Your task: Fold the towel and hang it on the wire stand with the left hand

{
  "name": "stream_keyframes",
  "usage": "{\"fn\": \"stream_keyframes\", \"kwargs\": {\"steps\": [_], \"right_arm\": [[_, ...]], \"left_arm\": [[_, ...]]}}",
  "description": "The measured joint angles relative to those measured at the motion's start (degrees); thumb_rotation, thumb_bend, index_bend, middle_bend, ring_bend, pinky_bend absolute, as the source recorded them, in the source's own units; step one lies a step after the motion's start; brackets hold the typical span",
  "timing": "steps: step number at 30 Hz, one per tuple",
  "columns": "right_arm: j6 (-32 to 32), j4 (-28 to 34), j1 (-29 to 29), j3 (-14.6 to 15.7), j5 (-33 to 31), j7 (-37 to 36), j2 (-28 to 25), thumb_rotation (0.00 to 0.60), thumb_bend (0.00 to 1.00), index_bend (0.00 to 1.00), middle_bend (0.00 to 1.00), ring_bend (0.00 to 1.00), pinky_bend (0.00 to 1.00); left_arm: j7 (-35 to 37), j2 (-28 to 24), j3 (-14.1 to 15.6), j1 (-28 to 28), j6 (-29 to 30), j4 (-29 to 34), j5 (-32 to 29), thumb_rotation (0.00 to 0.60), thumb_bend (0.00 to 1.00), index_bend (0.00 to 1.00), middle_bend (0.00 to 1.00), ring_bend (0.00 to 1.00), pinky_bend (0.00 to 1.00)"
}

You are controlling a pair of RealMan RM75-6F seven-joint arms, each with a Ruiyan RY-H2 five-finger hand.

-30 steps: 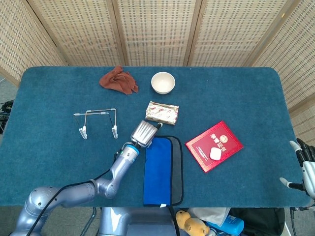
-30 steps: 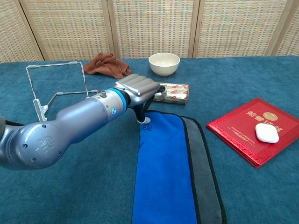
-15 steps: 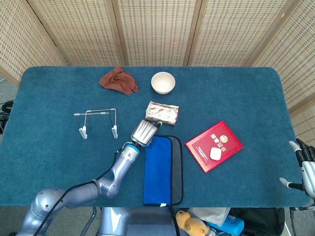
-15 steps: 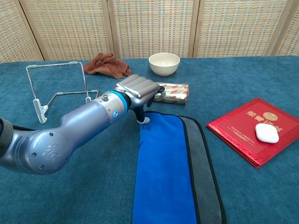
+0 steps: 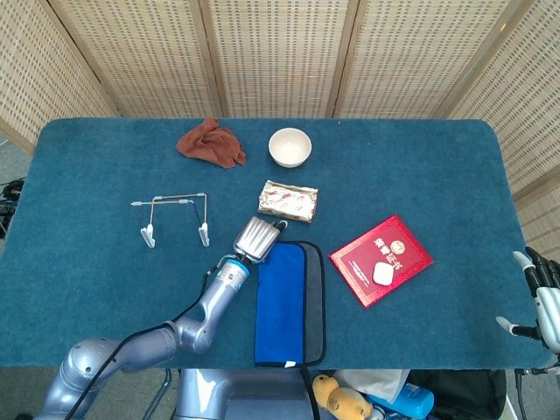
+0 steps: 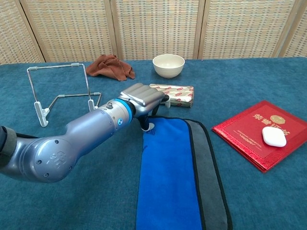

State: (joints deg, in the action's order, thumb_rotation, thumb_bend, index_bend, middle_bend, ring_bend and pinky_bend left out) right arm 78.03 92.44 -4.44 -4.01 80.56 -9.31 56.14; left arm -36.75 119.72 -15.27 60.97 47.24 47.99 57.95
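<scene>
Where the long blue towel with dark grey edging [image 5: 287,304] lies flat at lower centre of the head view, found stretched lengthwise on the bench covered in teal carpet [image 5: 420,166], one short end near the front edge. Left hand [image 5: 255,237] seen at the towel's far left corner, fingers curled downward, thumb tip [image 6: 149,126] touching the blue cloth; cannot tell whether the corner is actually pinched. Silver forearm noted running from lower left of frame to that corner. Bent wire stand with white feet [image 5: 171,215] found standing upright left of centre, apart from both towel and hand. Right hand [image 5: 541,297] visible only at lower right edge of the head view, off the bench, fingers apart, holding nothing.

Other items recorded: crumpled rust-brown cloth [image 5: 211,143] at upper left of centre; small cream ceramic bowl [image 5: 290,146] beside it to the right; flat packet in silver and red patterned wrapping [image 5: 288,200] just beyond the left hand; red booklet with gold lettering [image 5: 381,259] right of the towel, bearing a small white rounded case [image 5: 383,274].
</scene>
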Motion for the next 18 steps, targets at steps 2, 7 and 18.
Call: {"fn": "stream_keyframes", "kwargs": {"steps": [2,7,18], "right_arm": [[-0.01,-0.02,0.01,-0.01,-0.05,-0.10,-0.02,0.600,0.00,0.00,0.00,0.00,0.00],[0.05,-0.04,0.04,0.01,0.07,-0.43,-0.13,0.600,0.00,0.00,0.00,0.00,0.00],[0.15,0.12,0.10,0.10,0.30,-0.65,-0.26,0.600,0.00,0.00,0.00,0.00,0.00]], "left_arm": [[-0.34,0.11,0.07,-0.02,-0.03,-0.02,0.01,0.600,0.29,0.24,0.44,0.71,0.76],[-0.80,0.31,-0.03,-0.16,-0.36,-0.02,-0.41,0.600,0.29,0.26,0.45,0.71,0.76],[-0.34,-0.67,-0.35,-0.95,-1.64,2.63,-1.79,0.600,0.30,0.50,0.65,0.75,0.78]]}}
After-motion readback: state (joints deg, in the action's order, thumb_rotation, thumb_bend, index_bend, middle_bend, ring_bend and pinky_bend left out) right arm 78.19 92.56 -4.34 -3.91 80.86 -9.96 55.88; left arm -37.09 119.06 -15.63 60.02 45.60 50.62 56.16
